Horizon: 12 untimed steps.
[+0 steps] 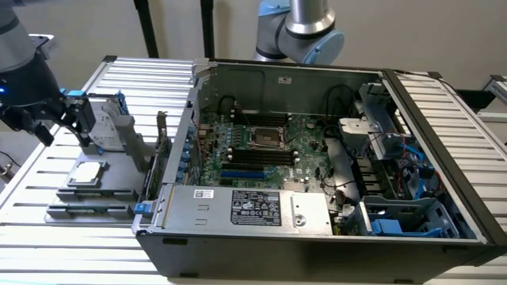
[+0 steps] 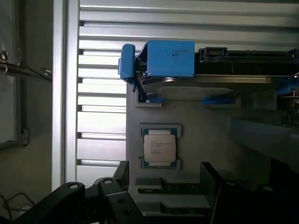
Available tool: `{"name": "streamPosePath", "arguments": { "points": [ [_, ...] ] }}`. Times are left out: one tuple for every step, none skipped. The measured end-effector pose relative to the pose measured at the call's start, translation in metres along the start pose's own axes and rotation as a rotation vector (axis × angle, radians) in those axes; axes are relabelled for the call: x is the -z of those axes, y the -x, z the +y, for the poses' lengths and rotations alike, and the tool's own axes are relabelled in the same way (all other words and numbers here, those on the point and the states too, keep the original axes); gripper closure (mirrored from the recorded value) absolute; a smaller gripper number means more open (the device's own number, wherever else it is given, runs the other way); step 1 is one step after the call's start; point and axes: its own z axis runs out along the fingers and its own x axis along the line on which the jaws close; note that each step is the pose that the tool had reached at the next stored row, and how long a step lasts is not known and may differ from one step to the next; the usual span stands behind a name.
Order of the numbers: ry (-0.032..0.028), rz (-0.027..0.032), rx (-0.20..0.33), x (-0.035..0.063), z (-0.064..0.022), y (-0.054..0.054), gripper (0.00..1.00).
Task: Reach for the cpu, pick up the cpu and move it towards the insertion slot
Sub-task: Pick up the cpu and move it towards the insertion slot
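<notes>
The cpu [image 1: 87, 173] [image 2: 159, 148], a small square chip with a silvery-white top, lies flat in a recess of a grey holder plate [image 1: 79, 202] on the slatted table, at the exterior view's left of the computer case. My gripper [image 1: 63, 132] [image 2: 163, 184] hangs above and slightly behind the chip, apart from it. It is open, and its black fingers [image 2: 122, 171] hold nothing between them. The insertion slot [image 1: 265, 138], a silvery frame with a dark centre, sits on the green board inside the open case.
A grey hard drive with a blue bracket [image 1: 107, 127] [image 2: 168, 58] stands on the holder just behind the chip, close to my fingers. Memory sticks [image 1: 89, 209] lie at the holder's front. The case wall [image 1: 170, 160] rises between the holder and the board. Another arm's base [image 1: 305, 29] stands behind the case.
</notes>
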Motion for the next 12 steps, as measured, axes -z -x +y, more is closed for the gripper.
{"name": "streamPosePath", "arguments": {
  "points": [
    [0.0000,0.0000,0.000,-0.0018,-0.0008,0.000,0.29],
    [0.0000,0.0000,0.000,-0.0036,-0.0015,0.001,0.29],
    [0.0000,0.0000,0.001,-0.0055,-0.0021,0.002,0.29],
    [0.0001,-0.0001,0.001,-0.0074,-0.0026,0.003,0.29],
    [0.0000,0.0000,0.002,-0.0091,-0.0030,0.004,0.29],
    [0.0000,0.0000,0.002,-0.0109,-0.0034,0.005,0.29],
    [0.0000,0.0000,0.003,-0.0127,-0.0038,0.005,0.29],
    [-0.0001,0.0001,0.004,-0.0144,-0.0042,0.006,0.29],
    [0.0000,0.0001,0.004,-0.0162,-0.0046,0.007,0.29],
    [0.0000,0.0001,0.005,-0.0180,-0.0050,0.008,0.29],
    [0.0000,0.0001,0.007,-0.0198,-0.0057,0.009,0.29],
    [-0.0001,0.0003,0.008,-0.0216,-0.0064,0.010,0.29]
  ]
}}
